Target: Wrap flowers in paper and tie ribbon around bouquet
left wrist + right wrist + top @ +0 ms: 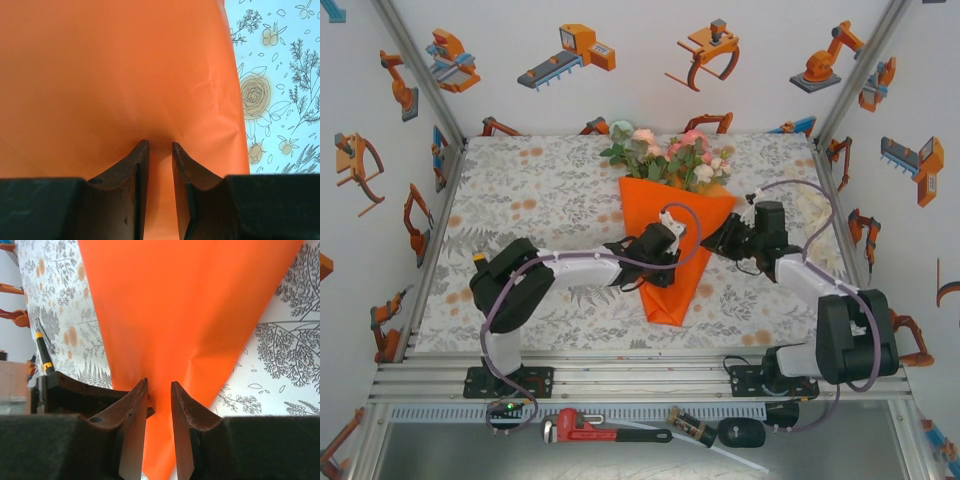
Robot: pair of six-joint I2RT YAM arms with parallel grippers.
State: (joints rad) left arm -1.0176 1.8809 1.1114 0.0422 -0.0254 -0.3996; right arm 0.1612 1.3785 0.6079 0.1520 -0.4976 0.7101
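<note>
The bouquet lies mid-table, its pink and cream flowers [670,155] at the far end. They top a tapered cone of orange paper [660,300] that points toward the arms. My left gripper [670,250] comes in from the left onto the cone's middle. Its jaws [159,144] stand a narrow gap apart with a ridge of paper [125,75] filling the gap. My right gripper [713,240] is at the cone's right edge. A tapering part of the paper [190,300] runs between its jaws [159,382]. The cream ribbon [812,208] lies bunched by the right wall.
The floral tablecloth [540,190] is bare left of the cone but for a yellow-and-black tool. White walls close in three sides. A red pipe wrench [585,428] and other tools lie beyond the near rail. The two grippers sit close together; the left one's dark finger [75,390] shows beside the right gripper's jaws.
</note>
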